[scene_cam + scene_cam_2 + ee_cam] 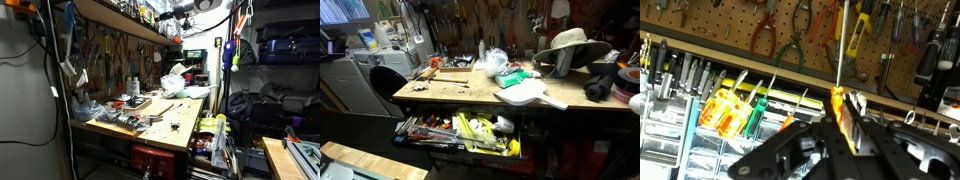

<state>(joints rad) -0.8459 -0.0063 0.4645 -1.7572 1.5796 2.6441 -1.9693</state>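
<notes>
In the wrist view my gripper [846,108] is shut on the orange, translucent handle of a screwdriver [838,50]. Its thin metal shaft points straight up in front of the pegboard [730,25]. Just below and left of the jaws, a rack holds several screwdrivers with yellow, orange and green handles [728,108]. Red-handled pliers [764,35] and green-handled pliers [790,52] hang on the pegboard above. I cannot make out the gripper clearly in either exterior view.
A cluttered wooden workbench [180,125] [470,92] carries tools, a crumpled plastic bag [495,62] and a tan fabric hat [570,45]. An open drawer [460,132] full of tools juts out under it. A shelf [120,20] runs over the bench.
</notes>
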